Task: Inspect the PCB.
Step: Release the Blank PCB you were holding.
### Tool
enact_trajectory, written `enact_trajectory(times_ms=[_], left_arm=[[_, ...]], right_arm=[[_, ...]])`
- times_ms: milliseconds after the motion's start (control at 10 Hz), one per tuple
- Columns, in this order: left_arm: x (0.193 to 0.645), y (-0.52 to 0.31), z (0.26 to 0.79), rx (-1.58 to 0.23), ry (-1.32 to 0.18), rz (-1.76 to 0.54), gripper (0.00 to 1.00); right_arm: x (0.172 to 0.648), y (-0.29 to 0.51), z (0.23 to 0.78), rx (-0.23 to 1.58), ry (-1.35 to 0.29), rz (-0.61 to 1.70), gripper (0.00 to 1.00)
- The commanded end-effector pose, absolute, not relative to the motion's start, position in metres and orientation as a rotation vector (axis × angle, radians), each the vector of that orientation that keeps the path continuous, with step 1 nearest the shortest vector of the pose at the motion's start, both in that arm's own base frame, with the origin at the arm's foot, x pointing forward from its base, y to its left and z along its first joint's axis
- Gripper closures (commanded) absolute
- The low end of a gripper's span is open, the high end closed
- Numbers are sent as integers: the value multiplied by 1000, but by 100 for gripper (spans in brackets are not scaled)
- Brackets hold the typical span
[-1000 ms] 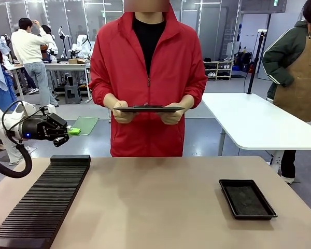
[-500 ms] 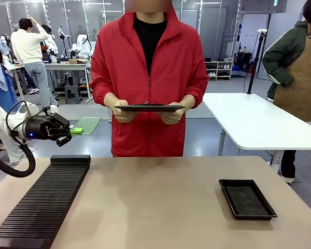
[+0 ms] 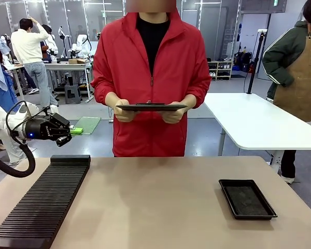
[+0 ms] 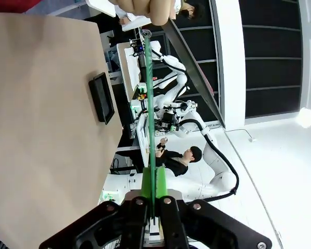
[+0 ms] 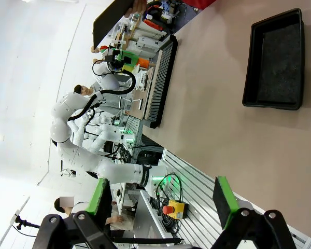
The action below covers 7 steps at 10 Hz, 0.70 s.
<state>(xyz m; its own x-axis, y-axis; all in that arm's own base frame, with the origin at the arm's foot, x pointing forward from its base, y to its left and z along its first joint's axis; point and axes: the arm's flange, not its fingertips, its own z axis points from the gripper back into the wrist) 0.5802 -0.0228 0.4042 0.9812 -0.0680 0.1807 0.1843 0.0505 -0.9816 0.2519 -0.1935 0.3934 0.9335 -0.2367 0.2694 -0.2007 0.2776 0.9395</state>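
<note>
So, your left gripper (image 3: 72, 131) is clamped on one edge of the PCB (image 3: 87, 125), which hangs in the air at the left middle of the front frame, above and behind the far end of the black ribbed rack (image 3: 41, 202) and well clear of the table (image 3: 160, 207). I judge the pick-up done and the board held up for checking. What looks left is the inspection itself and then putting the board down somewhere, perhaps in the black tray (image 3: 247, 199) at the lower right, though nothing here settles that. The person in the red jacket stands at the top centre with both hands on a dark tablet (image 3: 150, 107), well apart from the board. Your right gripper (image 5: 160, 199) stands wide open and empty, its green pads (image 5: 100, 199) spread at the bottom of its own view, above the tabletop. The front view gives you the board's flat green face and its height over the table. The left wrist view gives you the board edge-on, a thin green line running up the centre of the frame, pinched squarely between the two fingers. The right wrist view shows the tray at its upper right, seen from above with nothing in it.
</note>
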Motion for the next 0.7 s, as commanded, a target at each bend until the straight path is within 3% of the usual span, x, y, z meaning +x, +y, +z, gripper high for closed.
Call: enact_trajectory(times_ms=[0, 600], left_arm=[[578, -23, 406, -1499, -86, -199, 97], [578, -23, 406, -1499, -86, -199, 97]], right_arm=[[251, -194, 395, 1306, -398, -24, 0], [251, -194, 395, 1306, -398, -24, 0]])
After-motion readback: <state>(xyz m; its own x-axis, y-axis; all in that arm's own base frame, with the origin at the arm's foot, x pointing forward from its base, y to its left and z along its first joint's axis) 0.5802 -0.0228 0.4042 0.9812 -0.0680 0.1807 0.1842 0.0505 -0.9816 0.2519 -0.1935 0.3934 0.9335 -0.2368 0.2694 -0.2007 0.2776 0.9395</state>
